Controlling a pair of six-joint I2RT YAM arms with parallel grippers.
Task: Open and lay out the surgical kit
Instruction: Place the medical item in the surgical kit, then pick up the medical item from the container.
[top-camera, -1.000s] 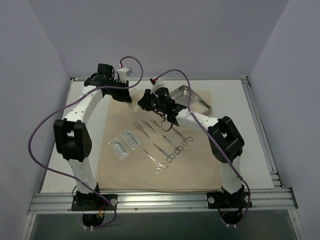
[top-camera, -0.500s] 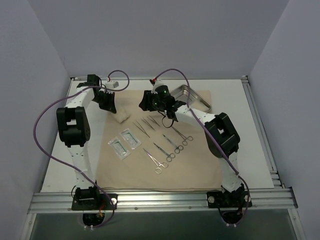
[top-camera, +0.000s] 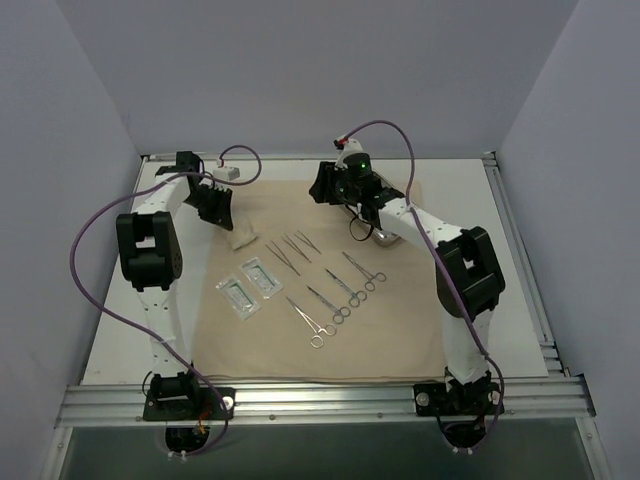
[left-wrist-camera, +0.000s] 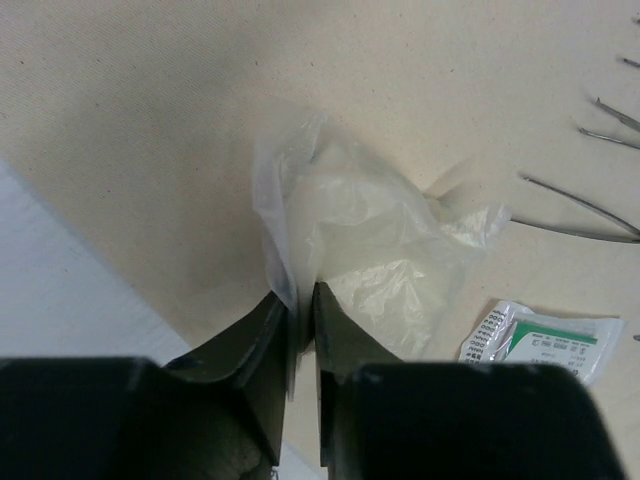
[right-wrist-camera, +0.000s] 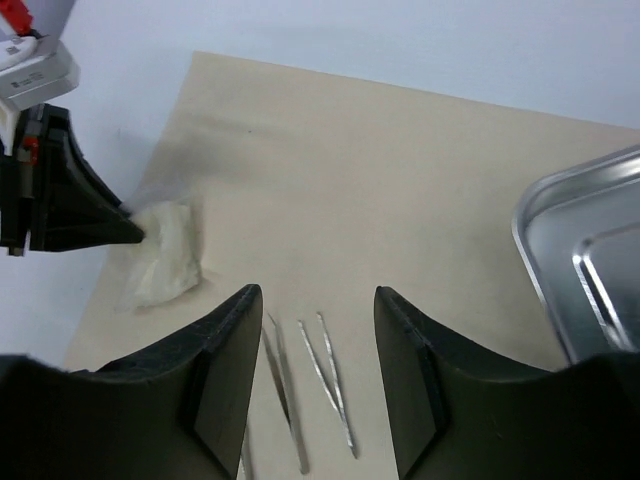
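Lying parallel on the cloth, clamps point tips far-left, rings near-right.

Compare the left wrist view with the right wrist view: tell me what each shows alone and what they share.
Only the left wrist view: a printed packet lying beside the plastic bag. Only the right wrist view: the steel tray and the open right gripper. Both: the beige cloth, thin tweezers, the plastic bag, and the left gripper at the bag; the left wrist view shows it shut on the bag's edge.
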